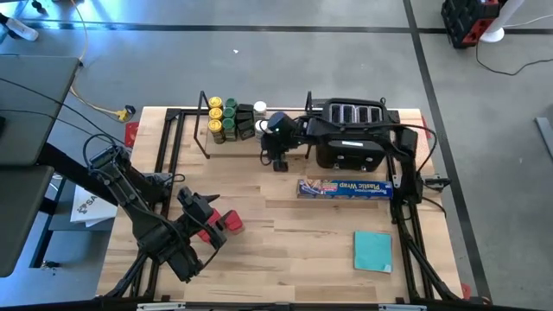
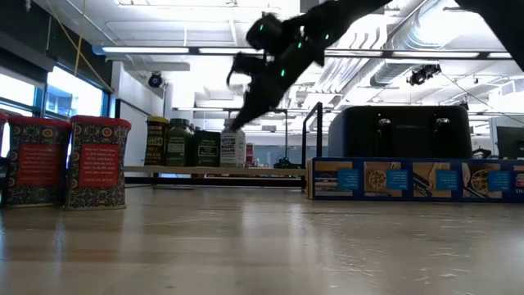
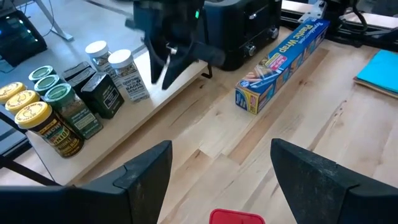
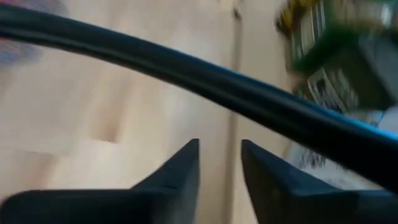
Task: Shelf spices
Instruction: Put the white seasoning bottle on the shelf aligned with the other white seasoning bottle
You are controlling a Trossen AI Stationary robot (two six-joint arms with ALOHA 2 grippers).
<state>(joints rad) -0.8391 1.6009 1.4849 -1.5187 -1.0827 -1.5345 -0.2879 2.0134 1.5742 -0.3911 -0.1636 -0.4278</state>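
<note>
Spices (image 1: 232,119) stand in rows at the left end of the shelf (image 1: 200,138), at the far side of the counter (image 1: 285,250). Right tool (image 1: 278,161) hangs beside them, left tool (image 1: 212,226) near two red tins (image 1: 226,225).

Low view: tins (image 2: 98,162) look light and stiff; sides give the best hold.

Left wrist: left tool is spread, empty.

Right wrist: right tool is slightly parted, empty.

Bright, even overhead light. Ceiling strip lights (image 2: 155,51) glare in low view; window (image 2: 49,90) blown out at 9 o'clock. Right wrist view heavily motion-blurred. Soft shadows.
</note>
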